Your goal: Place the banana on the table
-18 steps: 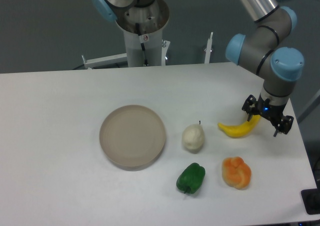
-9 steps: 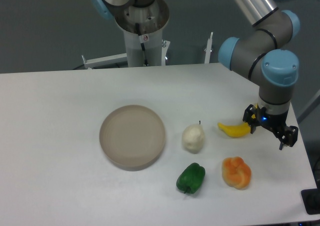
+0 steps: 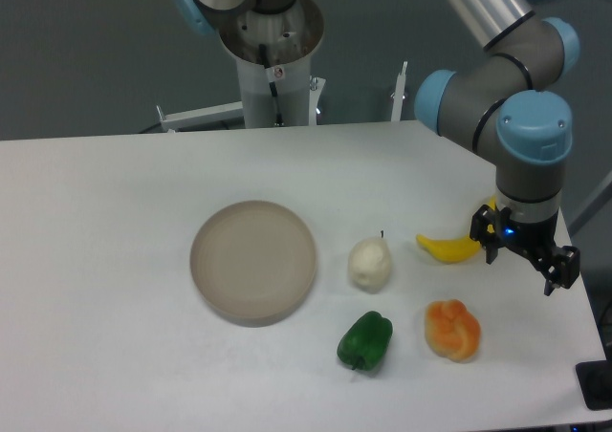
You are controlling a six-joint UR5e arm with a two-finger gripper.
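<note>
The yellow banana (image 3: 448, 248) lies on the white table (image 3: 115, 222) at the right, between the white pear-shaped fruit and my gripper. My gripper (image 3: 524, 260) hangs just right of it with its fingers spread wide apart. The left finger (image 3: 483, 233) covers the banana's right end, and a bit of yellow shows above that finger. The jaws do not look closed on the banana.
A round beige plate (image 3: 253, 260) sits left of centre. A white pear-shaped fruit (image 3: 369, 263), a green pepper (image 3: 365, 340) and an orange pepper (image 3: 452, 330) lie near the banana. The table's right edge (image 3: 585, 289) is close to the gripper.
My gripper has shifted a little right and toward the front, away from the banana. The banana has settled flat and stays at about the same spot.
</note>
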